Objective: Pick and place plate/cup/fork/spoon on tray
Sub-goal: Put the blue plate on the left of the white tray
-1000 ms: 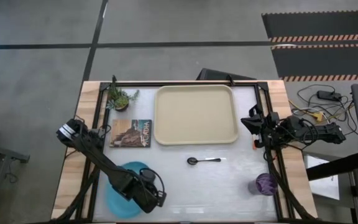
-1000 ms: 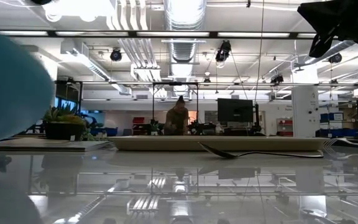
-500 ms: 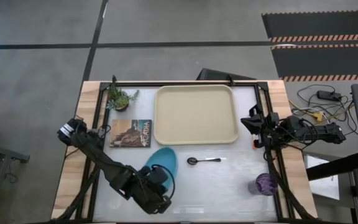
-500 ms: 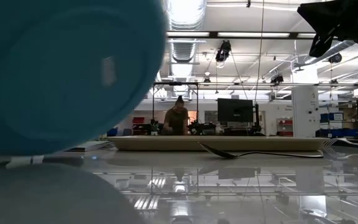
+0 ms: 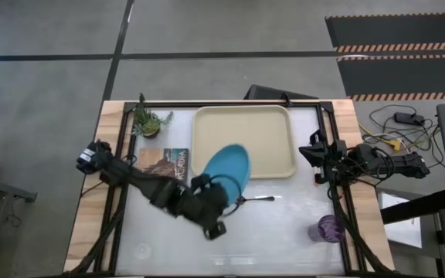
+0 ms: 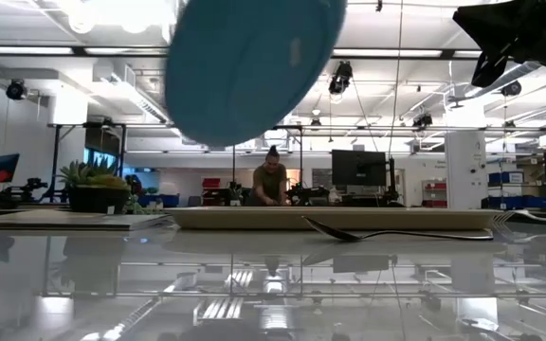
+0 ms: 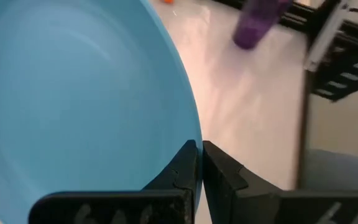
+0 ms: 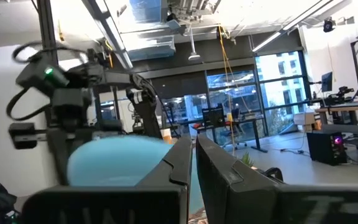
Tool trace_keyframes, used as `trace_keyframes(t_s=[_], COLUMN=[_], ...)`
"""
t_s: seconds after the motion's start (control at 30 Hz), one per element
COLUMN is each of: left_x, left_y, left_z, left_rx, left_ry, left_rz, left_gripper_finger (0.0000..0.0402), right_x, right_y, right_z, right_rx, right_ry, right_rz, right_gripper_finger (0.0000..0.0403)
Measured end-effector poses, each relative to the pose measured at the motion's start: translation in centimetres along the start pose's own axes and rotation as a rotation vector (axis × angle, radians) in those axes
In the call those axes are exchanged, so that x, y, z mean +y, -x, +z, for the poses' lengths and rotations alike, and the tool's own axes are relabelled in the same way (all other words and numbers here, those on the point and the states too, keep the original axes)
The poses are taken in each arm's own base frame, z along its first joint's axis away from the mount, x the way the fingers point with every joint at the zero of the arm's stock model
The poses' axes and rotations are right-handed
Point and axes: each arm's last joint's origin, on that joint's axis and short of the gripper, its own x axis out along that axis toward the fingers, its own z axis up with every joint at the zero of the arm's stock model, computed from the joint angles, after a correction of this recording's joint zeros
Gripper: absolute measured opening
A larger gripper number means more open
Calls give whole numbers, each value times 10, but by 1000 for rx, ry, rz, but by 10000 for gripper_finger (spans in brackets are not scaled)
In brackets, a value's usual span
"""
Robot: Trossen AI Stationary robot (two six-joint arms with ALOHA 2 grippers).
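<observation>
The light-blue plate [image 5: 229, 170] hangs tilted in the air over the near rim of the beige tray [image 5: 243, 123]. It shows high up in the low view [image 6: 245, 66]. My left gripper [image 5: 219, 194] is shut on the plate at its near side. The spoon [image 5: 253, 199] lies flat on the table just in front of the tray. The purple cup [image 5: 329, 228] stands at the near right. My right gripper [image 5: 312, 154] waits shut and empty at the table's right edge. The fork does not show in the high view. My left gripper pinches the plate's rim [image 7: 191, 134] between its two fingers [image 7: 182, 171], one on each face. The fingers slant down from the table's near left side. The plate is lifted clear of the table and tray and stands tilted beyond the fingers.
A dark picture-covered book [image 5: 163, 164] lies left of the tray, with a small potted plant [image 5: 147, 121] behind it. A person shows far off in the room behind the table [image 6: 271, 180].
My left gripper has carried the plate from the table's near left up and toward the far right, to the tray's near rim. The plate has risen clear of the table and tipped up. My right arm has kept still.
</observation>
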Motion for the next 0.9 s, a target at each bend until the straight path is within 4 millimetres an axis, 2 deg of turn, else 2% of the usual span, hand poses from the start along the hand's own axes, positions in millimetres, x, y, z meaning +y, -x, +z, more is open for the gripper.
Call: trace_keyframes(t_s=[0.17, 0.33, 0.57, 0.73, 0.9], left_x=[39, 87, 153, 179, 186], left_y=[-22, -48, -91, -117, -131], left_z=[22, 30, 17, 0, -11], left_rx=[12, 94, 220, 210, 162], left_ry=[-155, -236, -200, -147, -122], left_rz=[97, 217, 299, 279, 238], left_gripper_finger=[0, 0, 0, 0, 0], right_x=[0, 0, 0, 0, 0], right_y=[0, 0, 0, 0, 0], right_z=[-1, -2, -2, -2, -2], right_rx=[7, 20, 18, 18, 17], right_ry=[9, 32, 65, 78, 86], right_rz=[-1, -2, -2, -2, -2], right_gripper_finger=[13, 13, 13, 13, 13])
